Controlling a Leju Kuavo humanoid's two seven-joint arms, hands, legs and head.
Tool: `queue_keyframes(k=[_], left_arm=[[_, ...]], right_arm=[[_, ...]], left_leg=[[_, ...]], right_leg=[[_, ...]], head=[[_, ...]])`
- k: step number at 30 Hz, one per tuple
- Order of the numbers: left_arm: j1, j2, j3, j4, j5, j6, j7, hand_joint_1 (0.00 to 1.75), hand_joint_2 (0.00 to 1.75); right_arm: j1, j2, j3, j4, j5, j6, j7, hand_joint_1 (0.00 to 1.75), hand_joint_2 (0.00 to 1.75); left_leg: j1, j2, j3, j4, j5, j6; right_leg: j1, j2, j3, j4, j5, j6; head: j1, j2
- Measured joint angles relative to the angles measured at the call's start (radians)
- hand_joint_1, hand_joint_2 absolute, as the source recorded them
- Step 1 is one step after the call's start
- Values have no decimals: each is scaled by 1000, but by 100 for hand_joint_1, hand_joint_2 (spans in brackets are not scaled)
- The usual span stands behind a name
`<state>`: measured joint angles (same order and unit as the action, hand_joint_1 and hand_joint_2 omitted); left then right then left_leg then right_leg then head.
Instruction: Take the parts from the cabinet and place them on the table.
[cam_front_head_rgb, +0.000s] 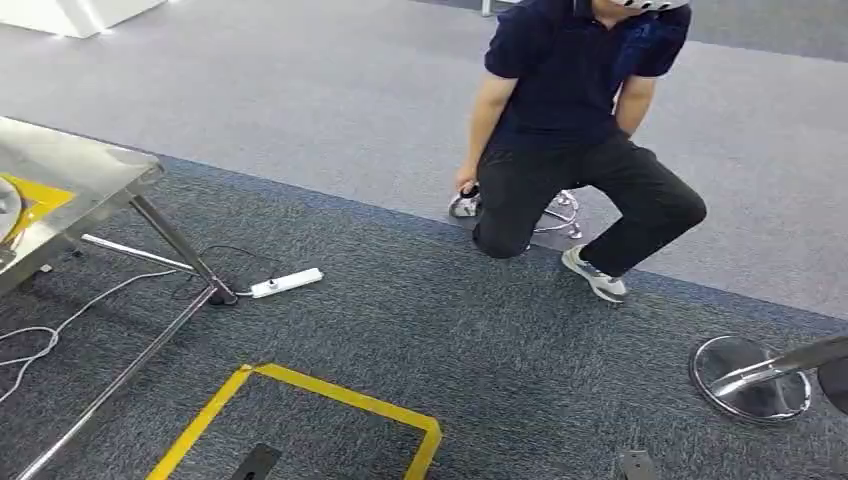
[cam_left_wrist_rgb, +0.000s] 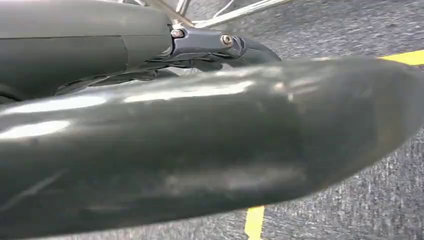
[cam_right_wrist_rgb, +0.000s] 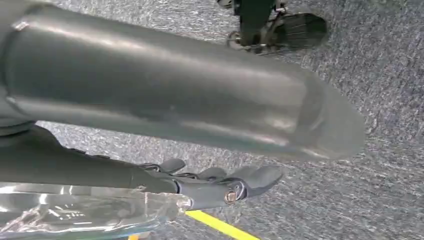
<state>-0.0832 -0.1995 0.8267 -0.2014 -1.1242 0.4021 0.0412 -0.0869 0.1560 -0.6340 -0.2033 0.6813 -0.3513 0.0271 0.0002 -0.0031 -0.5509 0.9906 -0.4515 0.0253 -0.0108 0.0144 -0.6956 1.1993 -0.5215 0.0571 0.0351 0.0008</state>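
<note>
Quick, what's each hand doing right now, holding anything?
Left hand: cannot be told; the thick grey thumb hides its fingers.
Right hand: holds a clear crinkled plastic bag.

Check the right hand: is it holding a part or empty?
Holding something: in the right wrist view the right hand lies against a clear plastic bag. What the bag contains cannot be told.

Grey speckled carpet (cam_front_head_rgb: 400, 330), yellow floor tape (cam_front_head_rgb: 340, 395), white power strip (cam_front_head_rgb: 287, 282), navy-shirted person (cam_front_head_rgb: 575, 120).
</note>
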Motion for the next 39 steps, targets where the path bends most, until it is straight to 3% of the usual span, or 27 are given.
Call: queue_keyframes(k=[2,3,4,6,7,8,12,14,16,17,18,19,21,22,23,25,27,29,31,32,33,34,35,36,37,38,39], left_arm=[[5,1,-2,0,-2,0,0,0,0],[6,1,-4,0,-4,-1,0,0,0],[6,1,-6,0,-5,-5,0,0,0],[6,-1,-10,0,-6,-14,0,0,0],[6,0,-13,0,-6,-15,0,0,0],[6,0,-14,0,-6,-14,0,0,0],[3,0,-14,0,2,-17,0,0,0],[1,-2,-15,0,2,-18,0,0,0],[2,-2,-14,0,2,-18,0,0,0],[2,-2,-14,0,2,-18,0,0,0],[2,-2,-14,0,2,-18,0,0,0],[2,-2,-14,0,2,-18,0,0,0],[1,-2,-15,0,1,-20,0,0,0],[1,-2,-15,0,1,-20,0,0,0],[0,-2,-15,0,1,-21,0,0,0],[-2,-3,-15,0,1,-23,0,0,0],[-3,-3,-15,0,1,-23,0,0,0],[-3,-3,-15,0,0,-23,0,0,0],[0,-4,-15,0,0,-23,0,0,0],[0,-3,-15,0,-3,-23,0,0,0],[0,-3,-15,0,-8,-23,-2,0,0],[0,-3,-16,0,-11,-23,-3,0,0],[0,-4,-17,0,-16,-23,-4,0,0],[0,-5,-17,0,-19,-23,-6,0,0],[0,-6,-19,0,-30,-23,-7,0,0],[0,-6,-25,0,-43,-23,-7,0,0],[0,-6,-33,0,-56,-25,-7,0,0]], right_arm=[[4,0,3,0,0,-1,-1,0,0],[7,0,3,0,-1,-1,1,0,0],[9,0,3,0,-3,-2,5,0,0],[10,0,3,0,-4,-2,16,0,0],[8,0,5,0,-2,-3,21,0,0],[5,0,6,0,-2,-3,23,0,0],[9,0,7,0,5,0,29,0,0],[4,-3,8,0,11,6,30,0,0],[-2,-5,8,0,12,14,30,0,0],[-2,-6,8,0,13,15,32,0,0],[0,-6,9,0,14,14,32,0,0],[1,-6,9,0,15,14,32,0,0],[0,-6,9,0,13,11,32,0,0],[0,-6,9,0,11,5,32,0,0],[0,-6,9,0,10,1,32,0,0],[5,-6,8,0,10,-3,32,0,0],[13,-6,8,0,10,-3,32,0,0],[13,-6,9,0,10,-3,32,0,0],[9,-5,9,0,4,-2,28,0,0],[10,-5,9,0,0,-3,22,0,0],[13,-5,8,0,-9,-3,17,0,0],[16,-5,7,0,-14,-3,11,0,0],[19,-5,5,0,-23,-3,7,0,0],[20,-5,4,0,-34,-5,3,0,0],[20,-5,1,0,-44,-8,-1,0,0],[17,-5,-4,0,-54,-10,-4,0,0],[16,-4,-10,0,-63,-13,-6,0,0]], left_leg=[[-2,18,-1,0,-1,1],[-2,25,0,0,-1,1],[-2,31,0,1,-1,0],[-1,44,4,1,-5,-5],[-5,50,7,3,-8,-11],[-12,52,5,7,-12,-18],[-8,70,6,3,-11,-35],[-5,28,-21,71,-65,-45],[-3,16,-99,242,-146,-48],[-4,15,-129,300,-162,-48],[-4,14,-137,314,-155,-46],[-3,13,-126,287,-126,-45],[0,2,-52,134,-36,-41],[2,-22,-15,61,-9,-39],[4,-53,4,14,-11,-38],[1,-44,0,13,-16,-31],[2,-30,2,5,-7,-14],[3,-15,4,2,-4,-3],[-1,4,4,2,-5,2],[-1,14,4,3,-6,3],[-1,21,4,3,-7,3],[-1,28,5,3,-8,3],[-1,34,7,3,-9,1],[-1,41,11,3,-12,-3],[-1,48,16,4,-16,-8],[-11,53,15,7,-20,-15],[-12,56,15,9,-21,-19]], right_leg=[[0,-5,-61,132,-47,4],[0,-6,-59,130,-32,4],[0,-8,-34,84,-1,3],[-1,-25,63,-91,76,1],[2,-62,102,-168,75,2],[4,-52,114,-173,78,-11],[5,-24,103,-175,86,-35],[1,-12,102,-176,89,-45],[2,5,99,-176,91,-51],[2,13,98,-176,91,-51],[2,21,97,-176,91,-51],[2,29,97,-175,92,-50],[0,50,98,-175,95,-45],[-1,57,97,-175,97,-42],[6,64,91,-167,96,-36],[1,74,85,-175,102,-24],[-3,83,75,-179,105,-11],[2,13,50,-117,65,-6],[1,-4,-24,44,-15,-1],[1,-5,-56,114,-40,1],[1,-5,-67,138,-40,1],[1,-6,-54,117,-19,1],[0,-9,-19,51,19,1],[-1,-18,33,-45,61,1],[-1,-43,86,-137,92,3],[9,-61,101,-164,73,-2],[4,-47,104,-167,81,-15]], head=[[1,0],[1,0],[2,0],[1,0],[2,0],[-1,0],[-2,0],[-6,0],[-6,0],[-7,0],[-6,0],[-7,0],[-7,0],[-7,0],[-9,0],[-9,0],[-8,0],[-1,0],[-2,0],[-2,0],[-2,0],[-2,0],[-1,0],[-2,0],[-2,0],[0,0],[-5,0]])
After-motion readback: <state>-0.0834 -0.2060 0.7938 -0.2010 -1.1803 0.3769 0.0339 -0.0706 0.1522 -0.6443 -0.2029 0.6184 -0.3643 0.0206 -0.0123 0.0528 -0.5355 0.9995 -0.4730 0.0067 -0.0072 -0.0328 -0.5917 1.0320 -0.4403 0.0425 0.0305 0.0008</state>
